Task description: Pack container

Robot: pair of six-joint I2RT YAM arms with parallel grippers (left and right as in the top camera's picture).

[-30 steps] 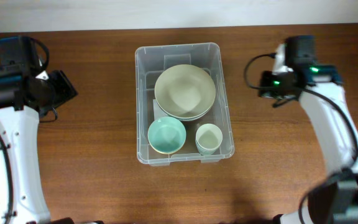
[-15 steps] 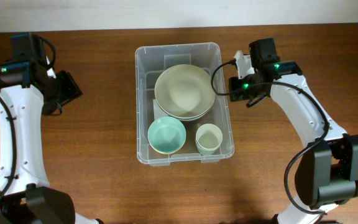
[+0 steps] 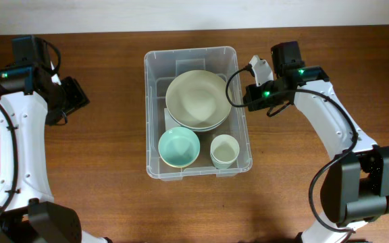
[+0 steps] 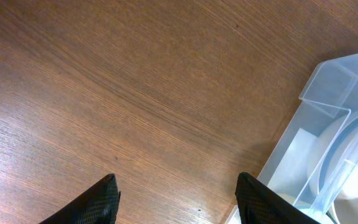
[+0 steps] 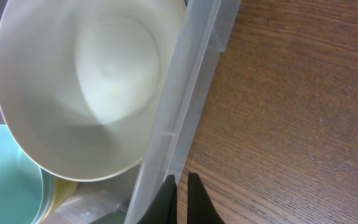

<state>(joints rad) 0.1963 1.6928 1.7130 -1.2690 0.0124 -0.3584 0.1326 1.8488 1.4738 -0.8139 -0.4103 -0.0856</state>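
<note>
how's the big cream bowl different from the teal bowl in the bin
The cream bowl is far wider than the teal bowl. The cream bowl nearly fills the width of the container; the teal bowl sits in a corner beside the cup. Both are upright and empty.

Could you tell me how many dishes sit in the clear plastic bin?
3: large cream bowl at the image top, teal bowl lower left, small pale cup lower right; more may be nested beneath.
</note>
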